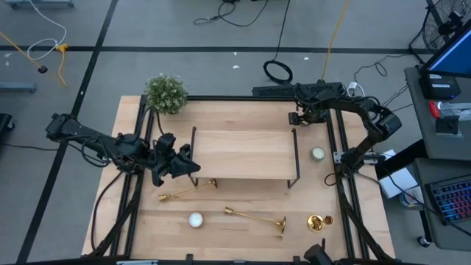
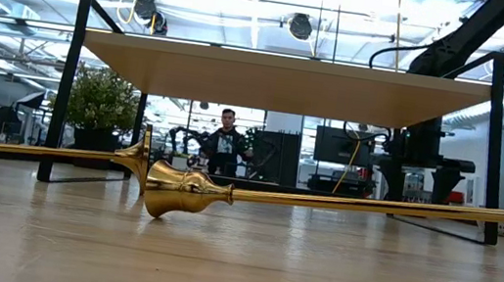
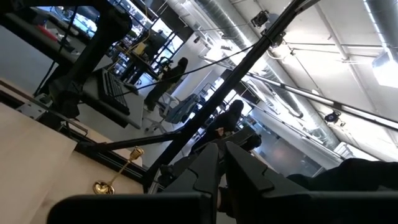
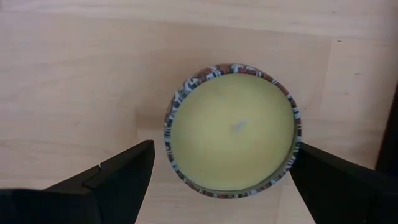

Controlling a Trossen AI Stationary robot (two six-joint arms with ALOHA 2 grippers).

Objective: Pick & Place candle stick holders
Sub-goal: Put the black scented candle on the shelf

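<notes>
Two gold candle stick holders lie on their sides near the table's front, one [image 1: 188, 190] in front of the shelf's left leg and one [image 1: 254, 218] [image 2: 322, 202] nearer the front edge. A third [image 1: 316, 221] [image 3: 118, 171] seems to stand upright at the near right. My right gripper [image 1: 300, 116] [image 4: 222, 152] points down at the far right, open. Its fingers stand on either side of a yellow candle [image 4: 233, 127] in a patterned cup, which also shows in the high view. My left gripper [image 1: 184, 165] [image 3: 219, 168] is shut and raised at the shelf's left end, and nothing shows between its fingers.
The wooden shelf [image 1: 243, 151] [image 2: 281, 78] on black wire legs stands mid-table. A potted plant [image 1: 165, 93] is at the far left. One candle [image 1: 318, 154] sits right of the shelf and a white one [image 1: 195, 219] near the front. A person shows in the room behind.
</notes>
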